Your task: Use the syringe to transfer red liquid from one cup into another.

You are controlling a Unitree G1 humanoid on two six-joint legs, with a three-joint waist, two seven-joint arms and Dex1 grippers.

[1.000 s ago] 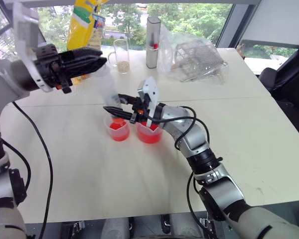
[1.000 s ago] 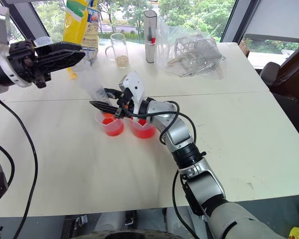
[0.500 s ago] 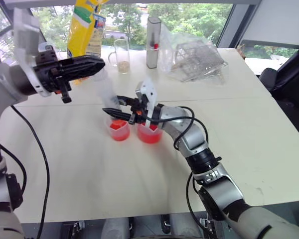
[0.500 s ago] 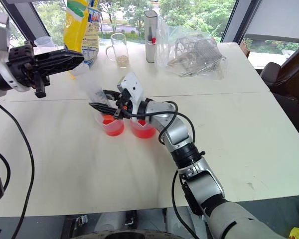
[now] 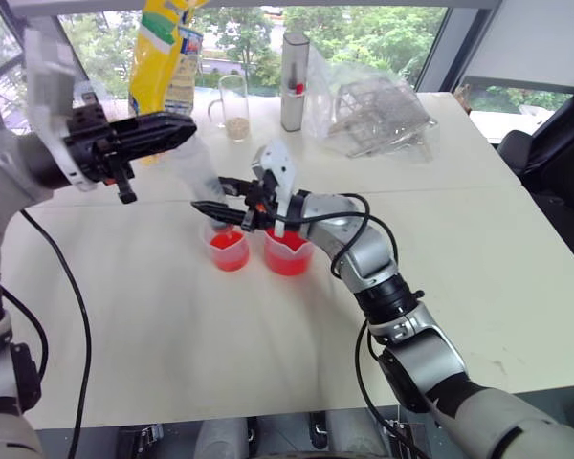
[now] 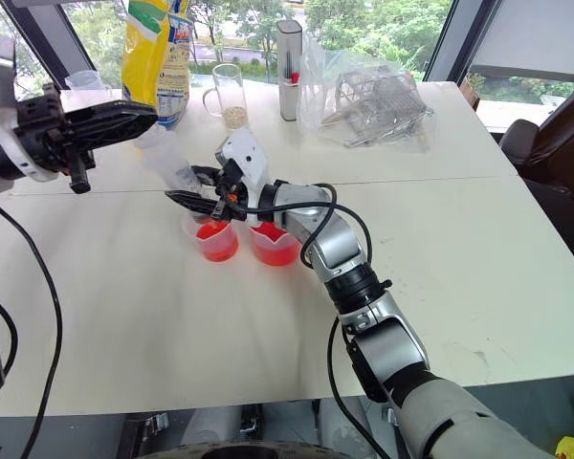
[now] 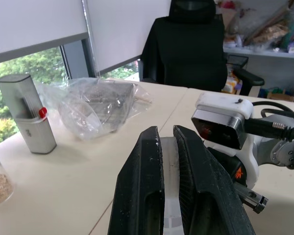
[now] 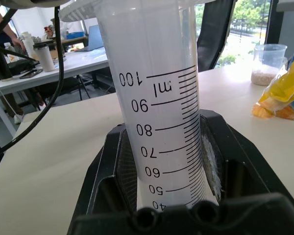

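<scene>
Two cups: side by side on the bench [image 5: 172,316], touching or nearly so, each holding red liquid [image 5: 289,260].
Small cup [image 5: 228,251]: robot's-left of the pair, directly under the syringe's lower end.
Spouted cup [image 5: 289,252]: robot's-right of the pair, under the right wrist.
Syringe [image 5: 203,177]: clear barrel tilted, upper end toward the left claw, lower end down at the small cup's mouth; tip itself not clearly made out. Right wrist view shows the printed scale from 40 up to 100 ml and the flange at top.
Right claw [image 5: 213,197]: clamped on the syringe barrel low down, fingers reaching in level from the robot's right, just above the small cup.
Left claw [image 5: 177,129]: fingers pressed together, lying level at the syringe's upper end; left wrist view shows pale clear plastic in the narrow slit between the fingers [image 7: 142,191], so a grip on the plunger end looks likely but is not certain.
Back of bench: glass mug [image 5: 233,105] with pale grains, silver cylinder [image 5: 294,81], yellow bag [image 5: 165,48], clear plastic bag over a wire rack [image 5: 368,113].
Background, left wrist view: black office chair [image 7: 191,46].
</scene>
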